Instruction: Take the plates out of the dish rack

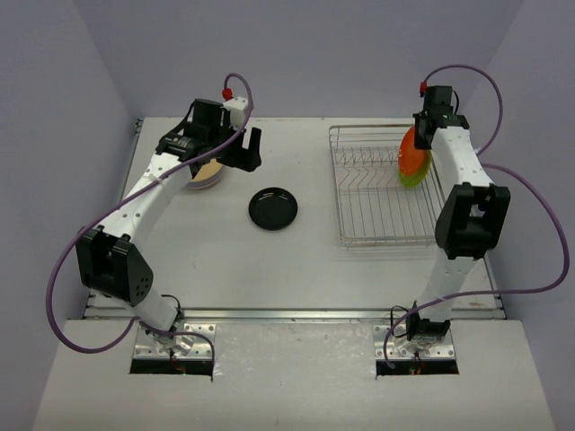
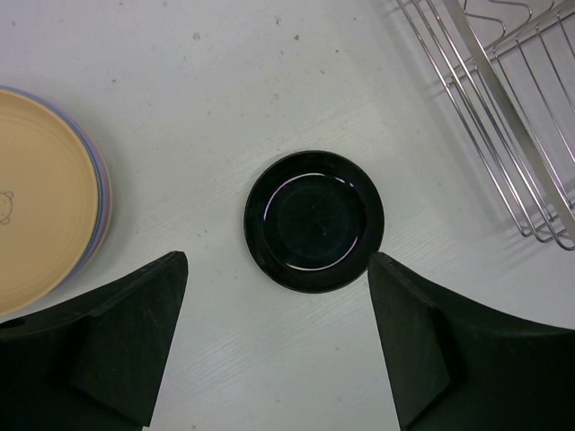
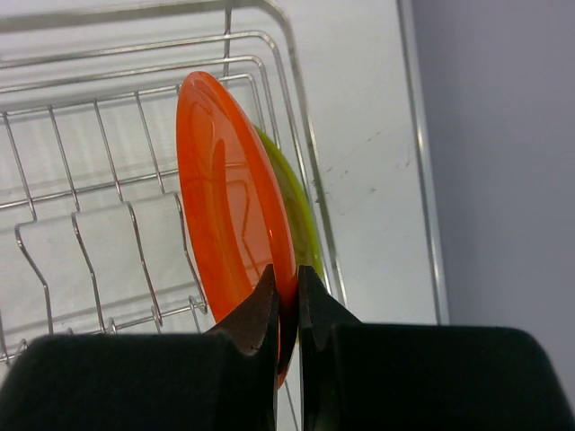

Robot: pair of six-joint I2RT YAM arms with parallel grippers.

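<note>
The silver wire dish rack (image 1: 382, 211) (image 3: 81, 180) stands at the right of the table. An orange plate (image 1: 411, 153) (image 3: 225, 197) stands on edge in it, with a lime green plate (image 1: 420, 172) (image 3: 301, 211) right behind. My right gripper (image 3: 287, 274) (image 1: 420, 126) is shut on the orange plate's rim. A black plate (image 1: 273, 208) (image 2: 314, 222) lies flat mid-table. A stack with a tan plate (image 2: 40, 215) (image 1: 208, 172) on top sits at the left. My left gripper (image 2: 277, 260) (image 1: 247, 151) hangs open above the table, empty, near the stack.
The rack's corner wires (image 2: 512, 117) show at the upper right of the left wrist view. The table's right edge (image 3: 418, 162) and a lavender wall run just beyond the rack. Purple cables loop off both arms.
</note>
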